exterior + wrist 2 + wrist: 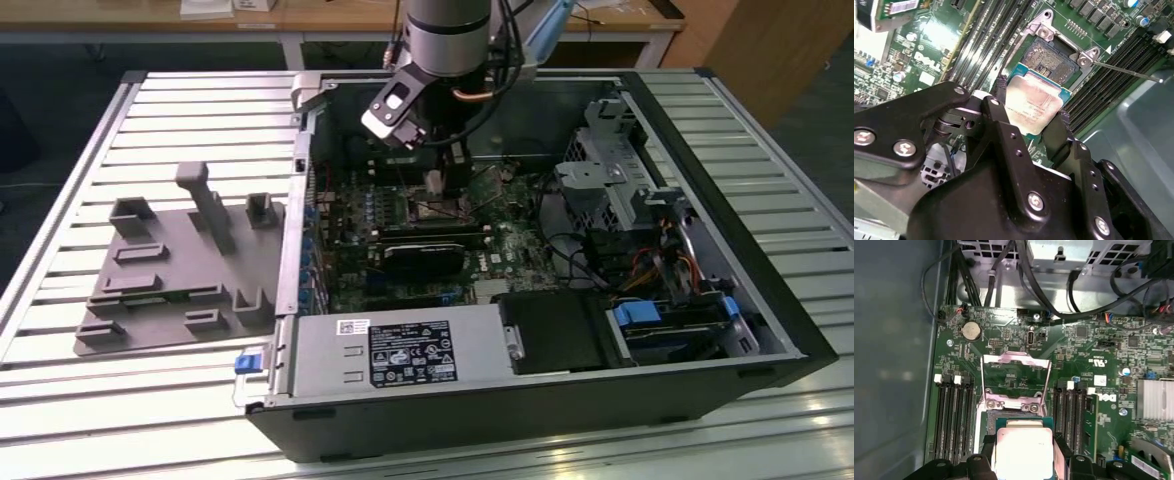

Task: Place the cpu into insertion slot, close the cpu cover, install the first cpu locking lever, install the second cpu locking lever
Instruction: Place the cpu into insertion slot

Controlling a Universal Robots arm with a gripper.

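Now cpu (1036, 100) in end effector (1031, 104) grip abv insertion slot (1049, 57); first wrist view: cpu cover (1013, 358) open.

The wording "DELL" reads with certainty. The cpu (1034, 102), close to the insertion slot (1048, 59), carries faint markings on its metal top. Near the insertion slot, the motherboard (1004, 337) bears a white printed logo (1106, 397) and a small white mark (1097, 361). Farther off, a barcode sticker (901, 7) sits on a green card (880, 17). Well apart from the insertion slot, the grey power-supply box (320, 350) carries a black label (414, 357) of white symbols and a small white sticker (352, 325)
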